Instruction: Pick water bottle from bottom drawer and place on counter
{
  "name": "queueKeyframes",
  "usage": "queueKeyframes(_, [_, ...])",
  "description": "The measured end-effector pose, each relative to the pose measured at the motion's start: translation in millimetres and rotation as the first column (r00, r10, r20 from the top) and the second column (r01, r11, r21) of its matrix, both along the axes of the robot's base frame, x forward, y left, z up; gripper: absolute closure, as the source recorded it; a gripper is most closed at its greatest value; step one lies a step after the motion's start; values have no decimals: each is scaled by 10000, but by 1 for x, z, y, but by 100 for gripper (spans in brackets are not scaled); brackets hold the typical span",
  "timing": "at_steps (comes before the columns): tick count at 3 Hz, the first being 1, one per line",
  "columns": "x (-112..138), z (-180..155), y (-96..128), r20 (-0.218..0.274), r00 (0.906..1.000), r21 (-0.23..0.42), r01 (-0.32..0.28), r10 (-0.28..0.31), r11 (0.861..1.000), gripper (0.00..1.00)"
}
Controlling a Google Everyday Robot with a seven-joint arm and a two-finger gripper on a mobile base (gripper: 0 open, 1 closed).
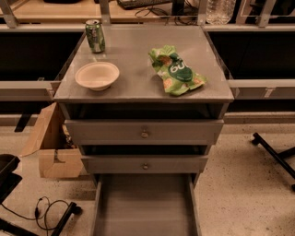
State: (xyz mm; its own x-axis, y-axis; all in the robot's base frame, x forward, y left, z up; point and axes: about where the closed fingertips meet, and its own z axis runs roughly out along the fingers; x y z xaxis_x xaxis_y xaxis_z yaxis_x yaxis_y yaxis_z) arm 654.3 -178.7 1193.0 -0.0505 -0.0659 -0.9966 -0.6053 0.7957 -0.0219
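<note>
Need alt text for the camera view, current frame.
The water bottle shows only partly at the top edge, near the counter at its back right corner; the gripper is out of view. On the counter sit a green soda can, a bowl and a green snack bag; the bottom drawer below is pulled open.

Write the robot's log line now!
hand: out of view | clear plastic water bottle: held in the air near grey counter | grey bottom drawer: open
</note>
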Motion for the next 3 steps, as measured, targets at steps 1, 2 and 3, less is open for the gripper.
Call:
queueKeyframes(1, [35,-9,13,-47,9999,-295,139,-141,9995,100])
queueKeyframes(2, [82,-10,46,84,9998,-67,-182,183,9998,100])
queueKeyframes(3, [132,-15,96,226,9971,676,-744,730,9949,100])
